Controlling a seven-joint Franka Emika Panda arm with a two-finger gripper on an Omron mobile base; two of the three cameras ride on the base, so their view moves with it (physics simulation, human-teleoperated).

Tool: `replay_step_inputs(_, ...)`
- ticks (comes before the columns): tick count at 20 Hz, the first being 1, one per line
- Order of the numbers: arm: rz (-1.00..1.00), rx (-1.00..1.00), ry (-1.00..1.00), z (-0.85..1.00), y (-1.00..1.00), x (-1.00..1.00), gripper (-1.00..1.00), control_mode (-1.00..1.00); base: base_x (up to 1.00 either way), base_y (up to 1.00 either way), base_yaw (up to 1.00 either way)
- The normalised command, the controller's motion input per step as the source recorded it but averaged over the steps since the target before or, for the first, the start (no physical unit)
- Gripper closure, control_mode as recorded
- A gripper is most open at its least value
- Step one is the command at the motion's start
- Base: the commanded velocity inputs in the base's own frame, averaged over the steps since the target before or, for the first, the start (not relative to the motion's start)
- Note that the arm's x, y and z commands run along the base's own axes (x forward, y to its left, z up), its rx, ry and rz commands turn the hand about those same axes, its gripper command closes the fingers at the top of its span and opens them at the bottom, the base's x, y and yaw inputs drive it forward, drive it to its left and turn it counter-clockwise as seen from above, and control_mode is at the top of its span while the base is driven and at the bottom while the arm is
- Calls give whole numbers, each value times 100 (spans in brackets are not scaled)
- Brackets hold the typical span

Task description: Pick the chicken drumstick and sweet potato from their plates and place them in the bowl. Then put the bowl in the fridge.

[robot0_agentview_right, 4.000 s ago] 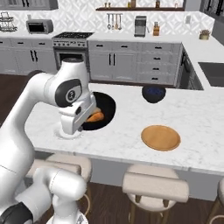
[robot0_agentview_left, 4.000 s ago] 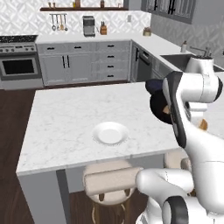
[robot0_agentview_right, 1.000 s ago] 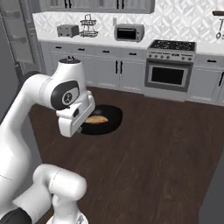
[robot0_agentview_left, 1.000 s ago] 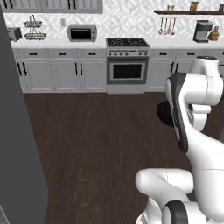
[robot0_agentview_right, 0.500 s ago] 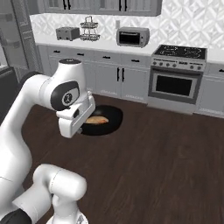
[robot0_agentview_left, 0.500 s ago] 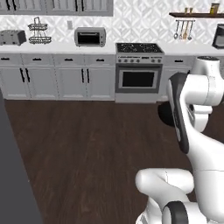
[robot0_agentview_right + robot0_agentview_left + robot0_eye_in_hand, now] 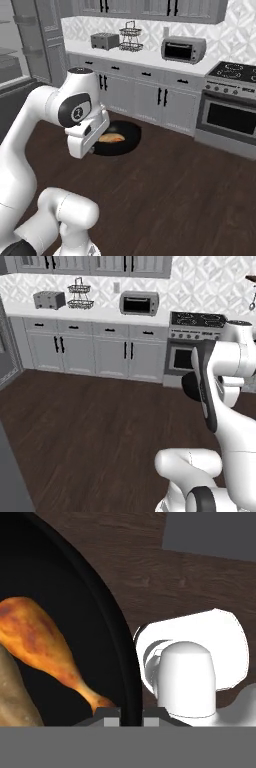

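pincer [image 7: 131, 712]: closed tight on the rim of the bowl [image 7: 70, 602], one tip inside the wall, one outside
bowl: glossy black, hangs from the pincer above the wood floor [image 7: 190, 190], carried level, likely so the food stays in
chicken drumstick [image 7: 42, 647]: lies inside the bowl, just beside the pincer, thin bone end pointing at the inner tip
sweet potato [image 7: 12, 692]: dull brown lump in the bowl, next to the drumstick on the side away from the pincer, touching or nearly
step: both foods look loaded; bowl in transit to the fridge [image 7: 17, 65]
fridge: ahead of the arm, well apart from the pincer, door seems open, a shelf edge shows
hidden: most of the bowl and part of the potato cut off in the hand view; arm covers the pincer in the right base view; fridge interior too cropped to read
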Motion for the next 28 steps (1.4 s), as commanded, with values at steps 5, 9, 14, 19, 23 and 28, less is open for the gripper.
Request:
replay_step_inputs(5,0,0,0,0,0,0,100,100,100,0,40)
replay_step_inputs(9,0,0,0,0,0,0,100,100,100,0,45)
replay_step_inputs(14,0,0,0,0,0,0,100,100,100,0,47)
replay_step_inputs(19,0,0,0,0,0,0,100,100,100,0,49)
replay_step_inputs(23,0,0,0,0,0,0,100,100,100,0,53)
replay_step_inputs(28,0,0,0,0,0,0,100,100,100,-2,53)
